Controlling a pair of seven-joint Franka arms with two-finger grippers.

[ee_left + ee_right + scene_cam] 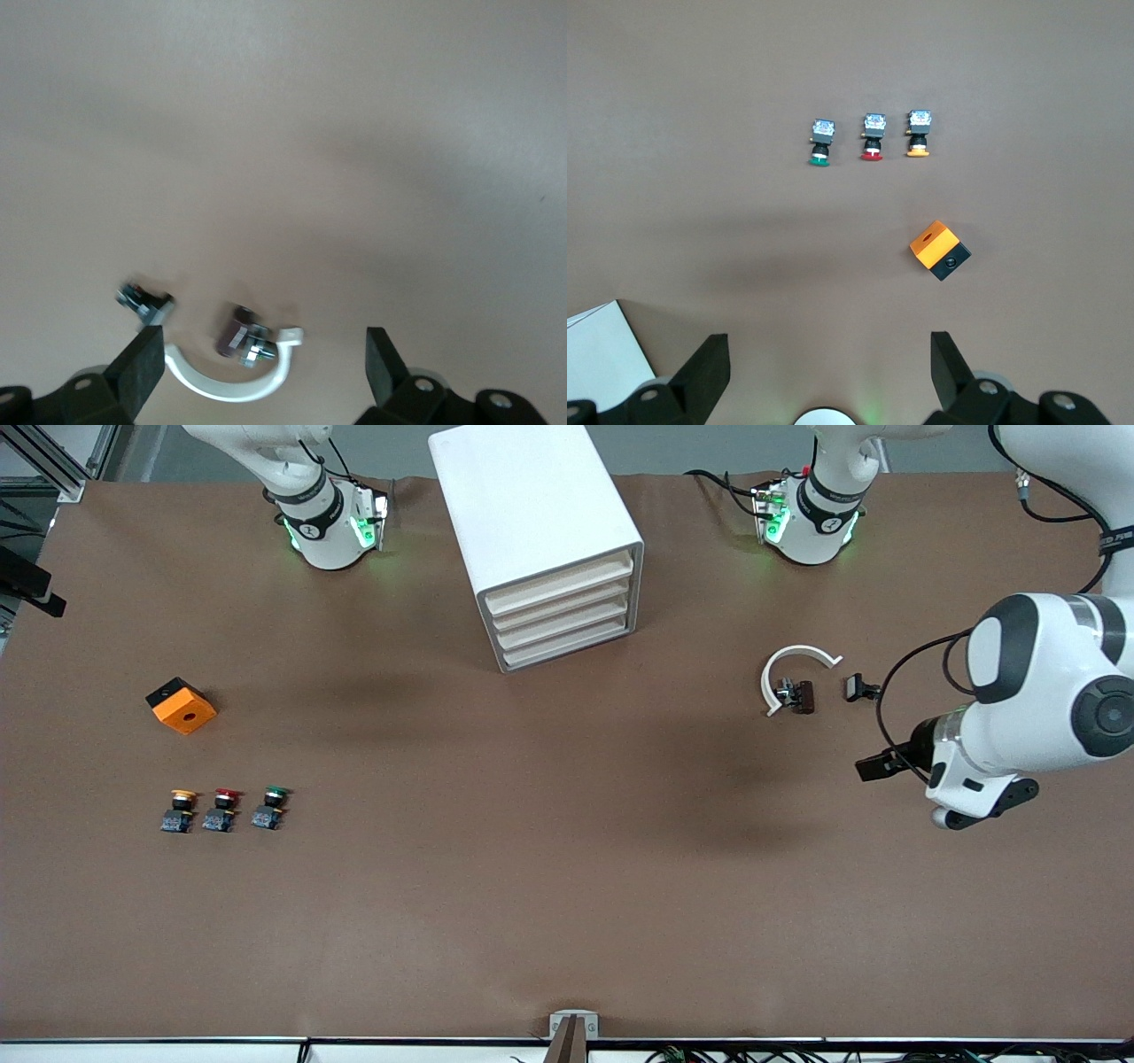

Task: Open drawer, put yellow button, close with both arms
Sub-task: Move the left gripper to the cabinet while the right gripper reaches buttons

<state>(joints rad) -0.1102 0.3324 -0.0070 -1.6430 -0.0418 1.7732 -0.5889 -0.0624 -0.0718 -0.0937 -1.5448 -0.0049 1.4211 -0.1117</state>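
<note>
The white cabinet [532, 505] stands at the robots' edge of the table, between the two bases. Its uppermost drawer [560, 583] is shut, like the three below it. The yellow button [182, 809] stands toward the right arm's end, first in a row of three, and also shows in the right wrist view [918, 144]. My left gripper [264, 354] is open and empty, over a white clamp ring [226, 382] at the left arm's end. My right gripper [830, 354] is open and empty, high above the table, with the buttons in its view.
A red button [223, 808] and a green button [272, 806] stand beside the yellow one. An orange and black box [182, 705] lies farther from the camera than the buttons. The clamp ring [793, 673] and a small black part [858, 687] lie near the left arm [1036, 691].
</note>
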